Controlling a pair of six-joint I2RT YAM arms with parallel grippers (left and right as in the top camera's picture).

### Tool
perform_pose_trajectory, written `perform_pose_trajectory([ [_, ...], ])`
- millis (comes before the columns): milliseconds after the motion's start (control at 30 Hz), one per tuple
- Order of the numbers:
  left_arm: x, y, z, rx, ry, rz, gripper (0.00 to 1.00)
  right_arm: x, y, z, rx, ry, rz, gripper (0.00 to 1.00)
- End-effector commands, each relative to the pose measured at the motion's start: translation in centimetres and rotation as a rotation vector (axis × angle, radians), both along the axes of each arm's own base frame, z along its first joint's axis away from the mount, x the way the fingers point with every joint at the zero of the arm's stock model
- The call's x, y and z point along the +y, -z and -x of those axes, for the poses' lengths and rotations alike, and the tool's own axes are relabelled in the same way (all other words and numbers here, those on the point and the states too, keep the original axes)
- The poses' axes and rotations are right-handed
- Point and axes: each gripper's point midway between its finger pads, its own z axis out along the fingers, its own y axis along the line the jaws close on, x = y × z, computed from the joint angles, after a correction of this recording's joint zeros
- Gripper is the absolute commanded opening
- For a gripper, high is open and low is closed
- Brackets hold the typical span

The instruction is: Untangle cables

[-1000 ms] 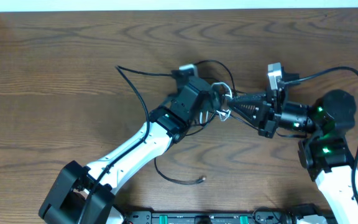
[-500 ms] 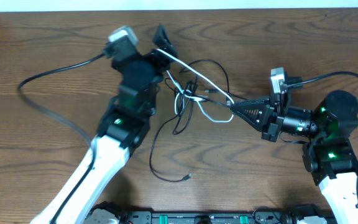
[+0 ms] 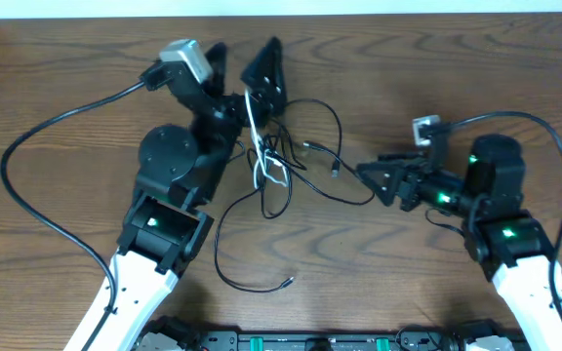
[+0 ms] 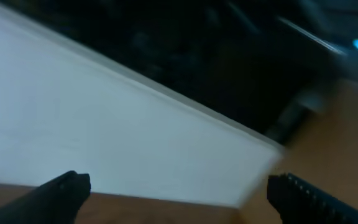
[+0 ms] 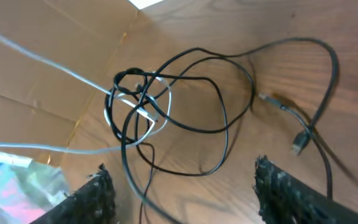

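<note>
The cables (image 3: 273, 161) lie in a loose tangle at mid table: black loops knotted round a white cord (image 3: 257, 136), with a plug end (image 3: 288, 284) trailing toward the front. The white cord rises toward my left gripper (image 3: 245, 73), which is lifted at the back with its fingers wide apart; the blurred left wrist view shows nothing between the left gripper (image 4: 179, 199) jaws. My right gripper (image 3: 381, 179) stands open to the right of the tangle, apart from it. From the right wrist, the knot (image 5: 138, 99) and a plug (image 5: 299, 144) lie ahead of the open right gripper (image 5: 182, 180).
The left arm's thick black wire (image 3: 37, 195) loops over the table's left side, and the right arm's wire (image 3: 535, 122) arcs at the right. A white wall (image 3: 359, 6) runs behind the table's back edge. A cardboard panel (image 5: 36, 68) stands past the tangle.
My right gripper has opened, let go of the white cord and moved lower. The left arm swung up and back, and the tangle shifted left, spreading into looser loops.
</note>
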Motion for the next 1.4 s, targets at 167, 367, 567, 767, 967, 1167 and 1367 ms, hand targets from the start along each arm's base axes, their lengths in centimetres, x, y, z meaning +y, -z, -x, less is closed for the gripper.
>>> perform_pose_trajectory([
  [167,-4.1,-1.5,3.6,-0.078,0.304,-0.062,0.98,5.0,0.5,-0.1,0.008,-0.097,-0.038,0.82],
  [367,-4.1,-1.8,3.6,-0.087,0.304,-0.059,0.98,9.0,1.3,0.9,-0.021,-0.209,-0.047,0.89],
  [567,-4.3,-2.3,4.0,-0.081,0.330,-0.012,0.98,11.4,5.6,0.1,0.012,-0.170,0.046,0.90],
  [767,-5.1,-3.3,5.5,-0.121,0.420,0.002,0.98,10.2,13.0,-2.8,0.120,0.032,0.219,0.88],
  [967,-3.6,-4.7,6.3,-0.162,0.394,0.007,0.98,3.3,19.5,-5.5,0.252,0.343,0.435,0.75],
  [1167,0.5,-5.2,5.7,-0.156,0.274,-0.004,0.98,-6.1,17.9,-7.5,0.294,0.599,0.509,0.75],
  [1367,3.4,-1.9,3.4,-0.006,0.175,-0.027,0.98,-11.6,12.8,-8.1,0.227,0.662,0.459,0.82],
])
